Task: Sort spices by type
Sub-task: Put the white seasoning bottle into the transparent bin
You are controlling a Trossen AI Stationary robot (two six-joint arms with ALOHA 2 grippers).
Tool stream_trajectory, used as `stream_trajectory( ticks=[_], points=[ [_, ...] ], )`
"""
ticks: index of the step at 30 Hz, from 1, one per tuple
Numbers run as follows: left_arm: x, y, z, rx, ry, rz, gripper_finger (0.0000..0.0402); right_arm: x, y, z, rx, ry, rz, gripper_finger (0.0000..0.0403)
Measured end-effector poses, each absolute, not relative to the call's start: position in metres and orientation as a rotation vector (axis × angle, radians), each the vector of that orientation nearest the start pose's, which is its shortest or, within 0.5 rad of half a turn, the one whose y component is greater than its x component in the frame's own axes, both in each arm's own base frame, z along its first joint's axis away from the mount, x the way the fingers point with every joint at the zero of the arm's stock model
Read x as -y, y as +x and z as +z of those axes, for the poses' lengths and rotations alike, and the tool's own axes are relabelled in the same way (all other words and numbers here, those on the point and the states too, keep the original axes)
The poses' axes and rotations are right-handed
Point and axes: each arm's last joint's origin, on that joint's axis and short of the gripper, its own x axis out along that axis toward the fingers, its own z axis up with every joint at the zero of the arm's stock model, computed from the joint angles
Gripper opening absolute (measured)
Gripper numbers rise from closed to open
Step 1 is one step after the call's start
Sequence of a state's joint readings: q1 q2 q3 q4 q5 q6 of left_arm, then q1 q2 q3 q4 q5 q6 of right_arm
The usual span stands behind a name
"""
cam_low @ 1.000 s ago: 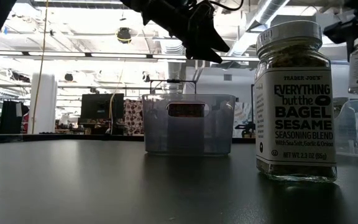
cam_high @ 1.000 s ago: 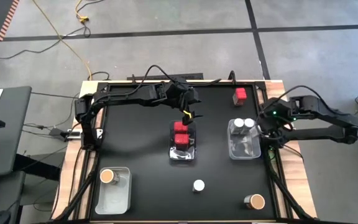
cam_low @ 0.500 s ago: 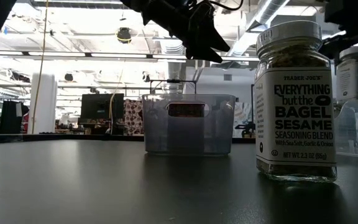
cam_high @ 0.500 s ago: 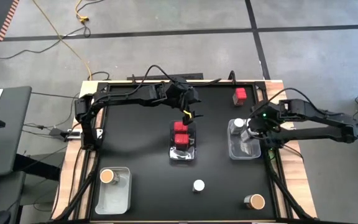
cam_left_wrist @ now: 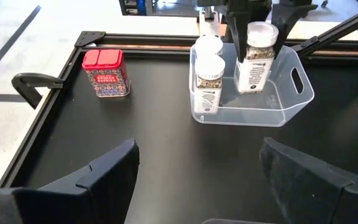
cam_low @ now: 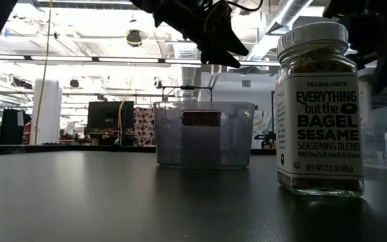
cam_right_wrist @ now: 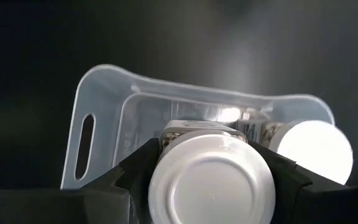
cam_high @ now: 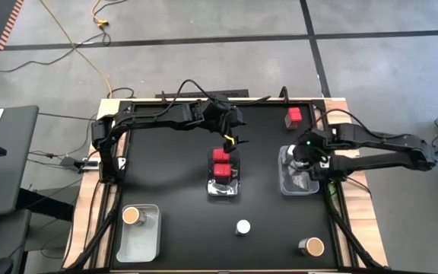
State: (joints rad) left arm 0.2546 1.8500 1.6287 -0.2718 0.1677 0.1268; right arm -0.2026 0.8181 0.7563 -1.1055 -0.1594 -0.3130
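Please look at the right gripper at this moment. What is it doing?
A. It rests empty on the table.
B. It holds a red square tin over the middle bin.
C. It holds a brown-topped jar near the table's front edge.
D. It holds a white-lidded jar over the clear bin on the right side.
D: the right gripper is shut on a white-lidded jar above the clear bin, where two similar jars already stand.

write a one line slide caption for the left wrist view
Right gripper lowers a white-lidded spice jar into a clear bin beside two matching jars; a red tin waits nearby.
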Motion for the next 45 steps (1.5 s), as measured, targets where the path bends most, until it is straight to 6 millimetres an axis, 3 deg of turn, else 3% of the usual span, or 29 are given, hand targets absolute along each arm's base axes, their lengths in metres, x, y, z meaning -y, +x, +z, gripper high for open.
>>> stream_trajectory(
  ticks=[16, 35, 45],
  points=[
    [-0.104, 0.417, 0.316, -0.486, 0.021, 0.054, 0.032, 0.025, 0.144, 0.235, -1.283, -0.03, 0.16, 0.0226],
    [-0.104, 0.417, 0.316, -0.487, 0.031, 0.052, 0.032, 0.024, 0.152, 0.233, -1.263, -0.055, 0.179, 0.0234],
    [-0.104, 0.417, 0.316, -0.489, 0.03, 0.052, 0.032, 0.025, 0.159, 0.23, -1.25, -0.159, 0.255, 0.0233]
  ],
)
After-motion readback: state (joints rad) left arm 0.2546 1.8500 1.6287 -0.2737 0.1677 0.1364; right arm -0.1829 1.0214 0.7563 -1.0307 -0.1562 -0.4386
